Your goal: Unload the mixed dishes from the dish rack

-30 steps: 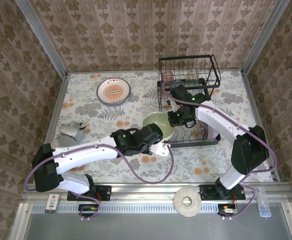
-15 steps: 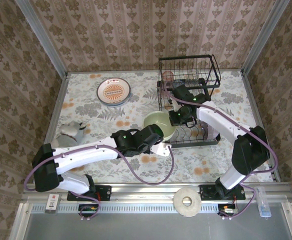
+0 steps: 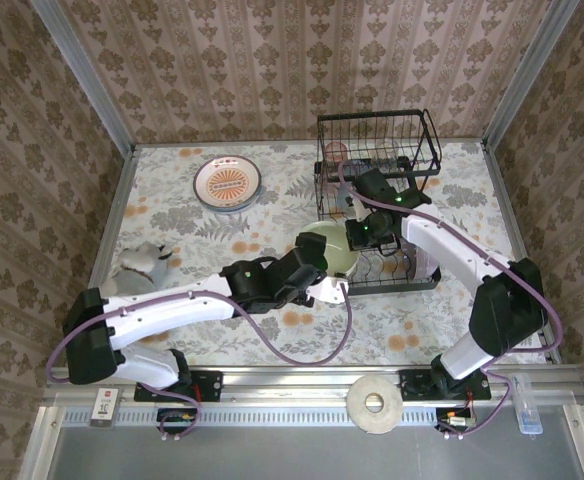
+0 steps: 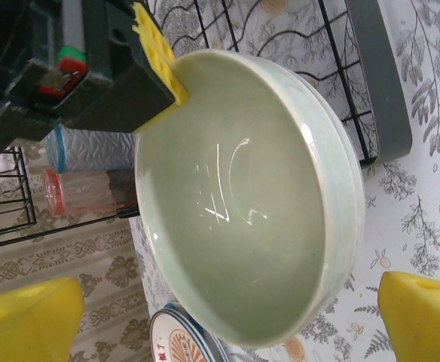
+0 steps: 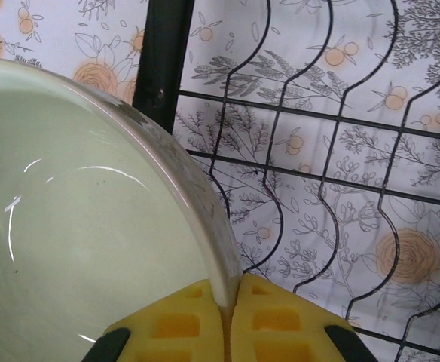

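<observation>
A cream-green bowl (image 3: 324, 250) hangs tilted at the front left corner of the black wire dish rack (image 3: 377, 130). My right gripper (image 5: 231, 298) is shut on the bowl's rim (image 5: 205, 211), one yellow pad inside and one outside. My left gripper (image 4: 227, 324) is open, its yellow fingertips (image 4: 420, 317) spread wide to either side below the bowl (image 4: 242, 196) without touching it. In the top view the left gripper (image 3: 322, 280) sits just under the bowl. A pinkish glass tumbler (image 4: 80, 192) lies in the rack.
A plate with an orange centre (image 3: 227, 183) lies on the flowered table at the far left. A grey cloth (image 3: 142, 262) is at the left edge. A tape roll (image 3: 374, 403) sits on the near rail. The rack's lower wire shelf (image 5: 318, 151) is under the right gripper.
My left gripper's jaws have swung wide open. The bowl has tipped more upright in the right gripper's hold, and the right arm has shifted slightly right.
</observation>
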